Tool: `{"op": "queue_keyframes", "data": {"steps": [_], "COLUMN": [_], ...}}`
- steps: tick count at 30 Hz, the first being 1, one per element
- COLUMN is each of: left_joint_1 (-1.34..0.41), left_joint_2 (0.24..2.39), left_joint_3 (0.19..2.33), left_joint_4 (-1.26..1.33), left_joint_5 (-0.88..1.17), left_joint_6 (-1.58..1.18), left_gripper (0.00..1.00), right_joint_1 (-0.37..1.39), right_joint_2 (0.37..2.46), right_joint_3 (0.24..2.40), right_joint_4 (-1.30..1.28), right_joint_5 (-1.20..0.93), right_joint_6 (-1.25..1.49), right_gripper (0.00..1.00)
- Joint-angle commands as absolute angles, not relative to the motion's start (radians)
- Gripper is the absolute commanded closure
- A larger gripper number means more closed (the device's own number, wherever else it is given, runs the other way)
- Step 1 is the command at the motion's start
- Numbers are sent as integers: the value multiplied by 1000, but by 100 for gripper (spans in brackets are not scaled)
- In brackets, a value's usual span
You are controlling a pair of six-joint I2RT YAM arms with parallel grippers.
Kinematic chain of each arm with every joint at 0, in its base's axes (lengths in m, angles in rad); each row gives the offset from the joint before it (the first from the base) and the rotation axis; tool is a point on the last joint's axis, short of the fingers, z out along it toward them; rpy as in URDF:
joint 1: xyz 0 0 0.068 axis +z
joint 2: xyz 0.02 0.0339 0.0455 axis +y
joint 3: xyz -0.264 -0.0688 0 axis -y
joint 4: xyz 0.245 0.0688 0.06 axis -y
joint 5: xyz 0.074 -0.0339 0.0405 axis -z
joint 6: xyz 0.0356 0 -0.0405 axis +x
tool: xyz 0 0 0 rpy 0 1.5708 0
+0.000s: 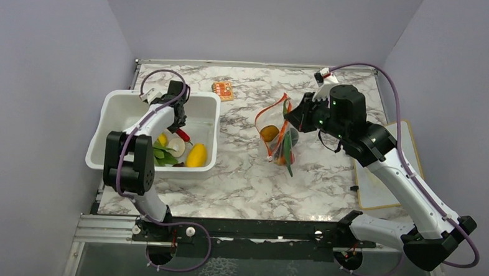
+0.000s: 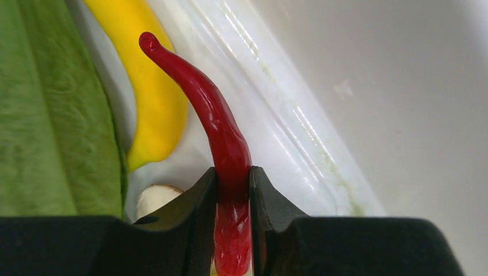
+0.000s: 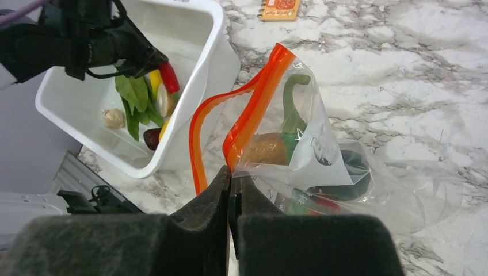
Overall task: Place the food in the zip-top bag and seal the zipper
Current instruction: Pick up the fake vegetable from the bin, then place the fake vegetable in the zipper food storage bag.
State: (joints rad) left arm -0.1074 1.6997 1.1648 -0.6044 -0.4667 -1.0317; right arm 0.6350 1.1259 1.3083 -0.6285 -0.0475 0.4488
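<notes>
Inside white tub (image 2: 403, 86), left fingers (image 2: 195, 214) pinch red chilli (image 2: 221, 123).

Bright even overhead light; soft shadows; wrist close-ups fairly sharp.

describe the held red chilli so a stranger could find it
Find the white tub on the table's left. The left gripper inside pinches the red chilli: thin, curved, glossy red, beside a yellow banana and green leaf.

A white, grey-veined marble tabletop (image 1: 246, 181) is enclosed on 3 sides by plain pale lavender walls (image 1: 45, 73), is evenly lit, and is bordered at its near edge by a metal rail (image 1: 107, 228).
</notes>
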Motion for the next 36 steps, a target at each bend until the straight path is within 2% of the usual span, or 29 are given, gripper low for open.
{"op": "queue_keyframes", "data": {"steps": [1,5,10,14,19,28,36], "left_joint_1": [-117,-138,-187,-210,-235,-330,-441], "left_joint_2": [1553,1473,1326,1193,1053,886,852], "left_joint_3": [1134,1126,1018,879,786,750,737], "left_joint_4": [-603,-572,-391,-163,-18,169,331], "left_joint_5": [-575,-617,-614,-471,-254,131,301], "left_joint_6": [-1004,-947,-862,-768,-672,-678,-702], "left_gripper": [100,100,100,100,100,100,100], "right_joint_1": [637,637,637,636,635,637,637], "right_joint_2": [1125,1136,1115,1091,1067,1002,1004], "right_joint_3": [1294,1293,1209,1141,1099,1001,1028], "right_joint_4": [-613,-612,-607,-555,-481,-401,-354], "right_joint_5": [-89,-148,-220,-209,-198,-284,-357], "right_joint_6": [491,571,690,690,684,794,816], "right_gripper": [99,99,99,99,99,99,99]}}
